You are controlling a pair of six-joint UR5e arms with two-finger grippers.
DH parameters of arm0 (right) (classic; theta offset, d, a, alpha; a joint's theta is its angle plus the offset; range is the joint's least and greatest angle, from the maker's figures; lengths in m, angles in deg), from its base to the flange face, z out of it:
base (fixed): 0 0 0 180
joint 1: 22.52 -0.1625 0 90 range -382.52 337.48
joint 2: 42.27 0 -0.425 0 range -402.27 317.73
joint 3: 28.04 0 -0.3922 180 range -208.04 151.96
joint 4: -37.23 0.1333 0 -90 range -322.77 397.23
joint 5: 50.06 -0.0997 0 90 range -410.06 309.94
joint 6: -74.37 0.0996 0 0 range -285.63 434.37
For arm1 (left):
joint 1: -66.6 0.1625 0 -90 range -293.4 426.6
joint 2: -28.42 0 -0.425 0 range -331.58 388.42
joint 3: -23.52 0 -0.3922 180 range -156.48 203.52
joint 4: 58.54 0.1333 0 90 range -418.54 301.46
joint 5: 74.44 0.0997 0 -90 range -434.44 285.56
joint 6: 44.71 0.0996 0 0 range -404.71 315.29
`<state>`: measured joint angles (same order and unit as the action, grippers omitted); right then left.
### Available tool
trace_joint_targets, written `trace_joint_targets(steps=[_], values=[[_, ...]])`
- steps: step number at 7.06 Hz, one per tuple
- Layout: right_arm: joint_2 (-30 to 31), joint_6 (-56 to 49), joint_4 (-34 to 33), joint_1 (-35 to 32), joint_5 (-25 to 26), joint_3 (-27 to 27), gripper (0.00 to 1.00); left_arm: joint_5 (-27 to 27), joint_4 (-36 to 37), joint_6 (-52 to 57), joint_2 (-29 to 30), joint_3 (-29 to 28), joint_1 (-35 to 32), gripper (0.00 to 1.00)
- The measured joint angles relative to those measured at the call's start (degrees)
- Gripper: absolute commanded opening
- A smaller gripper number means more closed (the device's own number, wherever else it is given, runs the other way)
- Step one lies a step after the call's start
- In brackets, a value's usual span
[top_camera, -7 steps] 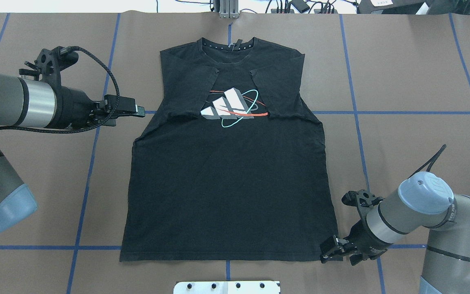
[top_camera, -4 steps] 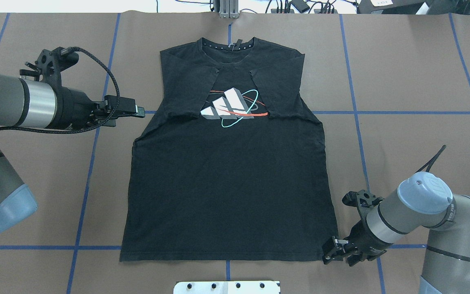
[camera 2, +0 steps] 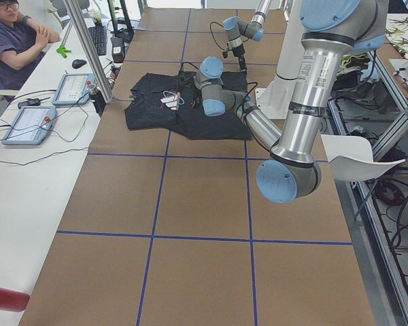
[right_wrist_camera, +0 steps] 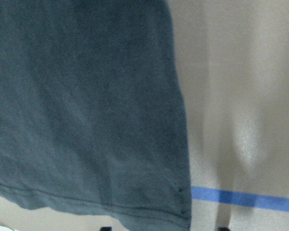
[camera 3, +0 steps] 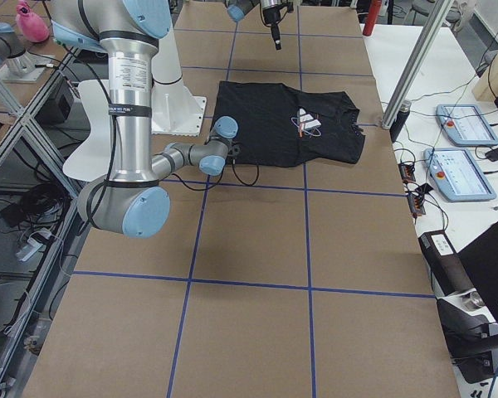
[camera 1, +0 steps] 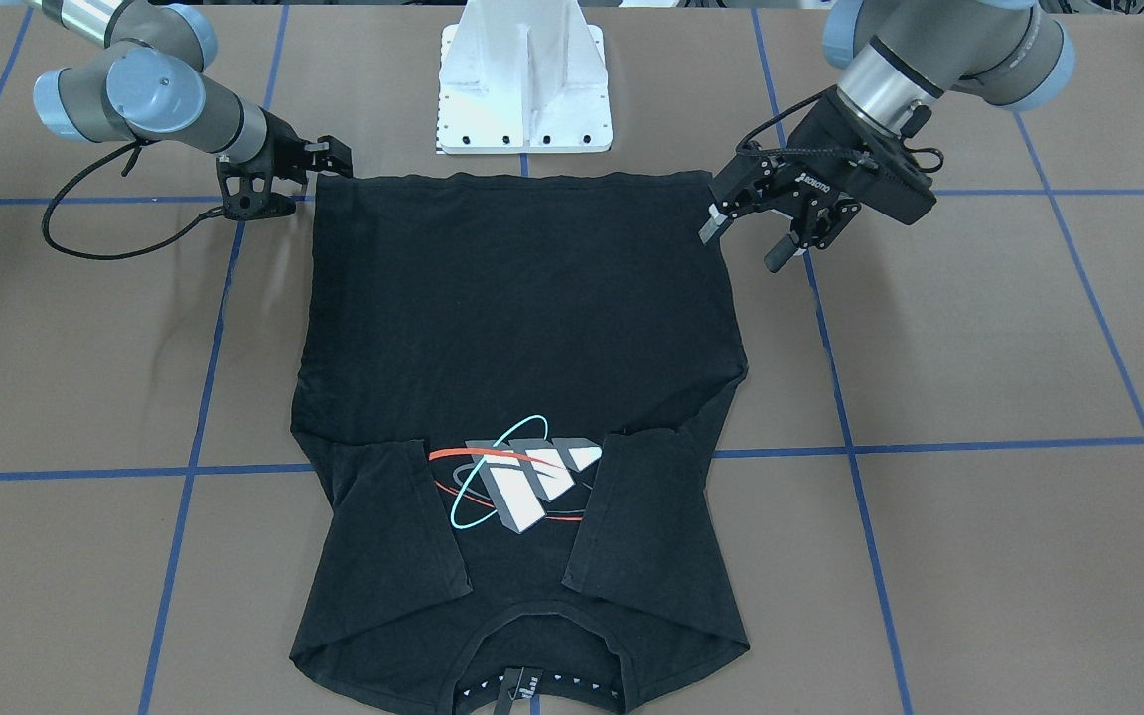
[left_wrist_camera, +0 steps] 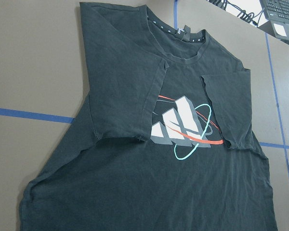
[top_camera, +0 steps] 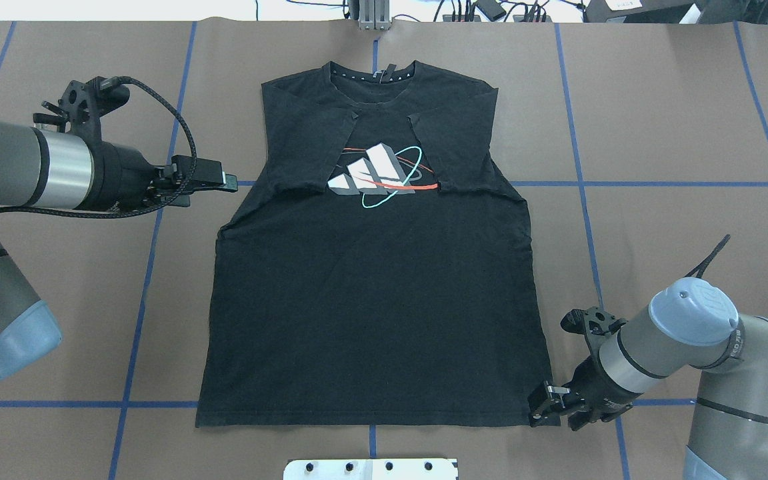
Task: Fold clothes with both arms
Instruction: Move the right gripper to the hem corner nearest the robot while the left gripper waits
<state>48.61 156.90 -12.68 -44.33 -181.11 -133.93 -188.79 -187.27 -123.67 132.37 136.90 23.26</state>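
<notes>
- Over the last second the right claw [top_camera: 539,405] has crept a touch closer to the shirt [top_camera: 371,300]. The left claw [camera 1: 741,248] hasn't budged.
- From above, the right claw sits at the shirt's near hem corner. Its own camera shows more: the corner lies between two spread finger tips, not pinched.
- The left claw looks edge-on from above. The front camera shows its fingers wide apart and empty, off the shirt's side edge.
- The shirt lies flat on the table [top_camera: 657,133], print up and both sleeves folded inward, with the collar at the far end from the right claw.
</notes>
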Motion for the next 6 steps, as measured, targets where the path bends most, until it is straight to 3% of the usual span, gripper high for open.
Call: trace_joint_targets(steps=[2,5,6], values=[[-0.1,0.0,-0.2,-0.2,0.1,0.1,0.45,0.0,0.0,0.0,0.0,0.0,0.0,0.99],[-0.2,0.0,-0.6,-0.3,0.3,0.0,0.00,0.0,0.0,0.0,-0.1,-0.1,0.0,0.99],[-0.3,0.0,-0.6,-0.4,0.2,-0.1,0.00,0.0,0.1,0.0,-0.1,-0.2,0.0,0.99]])
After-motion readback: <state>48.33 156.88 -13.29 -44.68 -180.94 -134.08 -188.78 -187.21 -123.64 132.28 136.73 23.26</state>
